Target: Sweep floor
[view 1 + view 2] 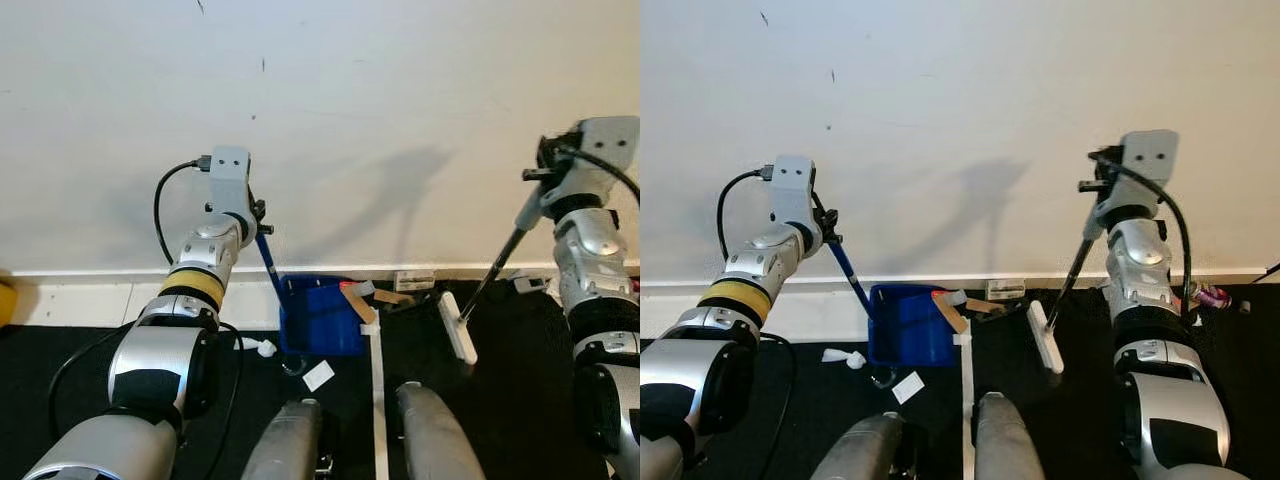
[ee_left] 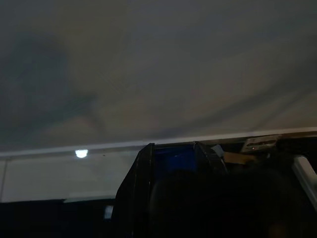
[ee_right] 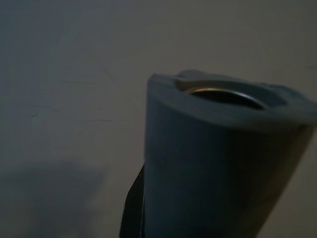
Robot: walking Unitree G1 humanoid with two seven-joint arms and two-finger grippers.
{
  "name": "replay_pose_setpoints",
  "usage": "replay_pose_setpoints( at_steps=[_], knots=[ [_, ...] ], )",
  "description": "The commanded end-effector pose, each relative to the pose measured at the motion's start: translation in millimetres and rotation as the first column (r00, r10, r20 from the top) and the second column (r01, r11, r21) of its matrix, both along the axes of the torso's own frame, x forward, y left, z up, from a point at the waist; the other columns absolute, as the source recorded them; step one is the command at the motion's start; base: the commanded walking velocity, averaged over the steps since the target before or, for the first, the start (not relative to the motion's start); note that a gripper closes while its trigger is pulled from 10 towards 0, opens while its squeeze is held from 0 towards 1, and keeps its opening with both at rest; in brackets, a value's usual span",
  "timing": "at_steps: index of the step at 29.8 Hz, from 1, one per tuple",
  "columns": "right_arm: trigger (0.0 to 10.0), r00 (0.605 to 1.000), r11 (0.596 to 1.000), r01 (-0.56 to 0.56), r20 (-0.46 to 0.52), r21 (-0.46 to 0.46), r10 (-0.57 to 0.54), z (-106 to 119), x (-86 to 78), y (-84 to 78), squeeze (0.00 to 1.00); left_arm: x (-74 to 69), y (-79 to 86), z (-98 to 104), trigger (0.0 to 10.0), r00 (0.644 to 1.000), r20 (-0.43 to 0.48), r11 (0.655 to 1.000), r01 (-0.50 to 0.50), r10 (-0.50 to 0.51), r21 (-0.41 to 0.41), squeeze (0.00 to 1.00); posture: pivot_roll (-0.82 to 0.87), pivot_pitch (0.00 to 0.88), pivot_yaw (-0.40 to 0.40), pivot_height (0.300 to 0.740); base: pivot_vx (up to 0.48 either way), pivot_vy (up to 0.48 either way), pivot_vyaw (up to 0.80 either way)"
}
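Observation:
A blue dustpan (image 1: 320,318) stands on the black floor against the white baseboard. Its blue handle (image 1: 268,258) rises up and to the left into my left gripper (image 1: 258,214), which is shut on it. Inside the left wrist view the dustpan (image 2: 173,157) appears dark and close. My right gripper (image 1: 1098,190) is shut on the dark broom handle (image 1: 1072,275), raised at the right. The white broom head (image 1: 458,328) rests on the floor to the right of the dustpan. The handle's grey end (image 3: 223,163) shows up close in the right wrist view. Brown and white scraps (image 1: 360,298) lie at the dustpan's right rim.
A white wall and baseboard (image 1: 100,298) close off the front. A white tape line (image 1: 378,390) runs along the black floor between my legs (image 1: 290,440). White paper scraps (image 1: 318,376) lie near the dustpan. Small litter (image 1: 1212,295) sits by the baseboard at right.

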State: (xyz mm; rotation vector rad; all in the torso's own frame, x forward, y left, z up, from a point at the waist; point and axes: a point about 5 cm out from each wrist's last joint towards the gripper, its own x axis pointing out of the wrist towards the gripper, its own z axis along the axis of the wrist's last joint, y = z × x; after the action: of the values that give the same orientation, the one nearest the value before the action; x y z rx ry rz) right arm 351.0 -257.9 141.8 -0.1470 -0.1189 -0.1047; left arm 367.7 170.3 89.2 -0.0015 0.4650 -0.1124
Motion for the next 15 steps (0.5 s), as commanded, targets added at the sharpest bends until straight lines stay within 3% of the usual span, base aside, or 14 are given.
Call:
replay_pose_setpoints(
  at_steps=[1,10,15],
  knots=[
    [10.0,0.999,0.999,-0.022,0.034,-0.032,0.023,5.9,2.8,5.3,0.0,-3.4,-6.6,-4.7,10.0,1.0,-0.011,0.999,0.02,-0.02,-0.047,0.0,-0.04,0.172,0.077,0.74,0.0,0.0,0.0],
    [10.0,0.997,0.998,0.023,0.075,-0.063,-0.019,13.0,12.7,15.2,0.0,-10.2,-21.4,6.1,10.0,0.988,0.03,0.979,0.154,-0.151,-0.131,0.0,0.04,0.239,0.072,0.74,0.0,0.0,0.0],
    [10.0,0.997,0.991,-0.036,0.056,-0.13,0.043,11.7,20.5,35.4,0.0,-23.1,-19.2,15.8,10.0,0.982,0.053,0.968,0.185,-0.179,-0.167,0.0,0.1,0.269,0.071,0.74,0.0,0.0,0.0]
  ],
)
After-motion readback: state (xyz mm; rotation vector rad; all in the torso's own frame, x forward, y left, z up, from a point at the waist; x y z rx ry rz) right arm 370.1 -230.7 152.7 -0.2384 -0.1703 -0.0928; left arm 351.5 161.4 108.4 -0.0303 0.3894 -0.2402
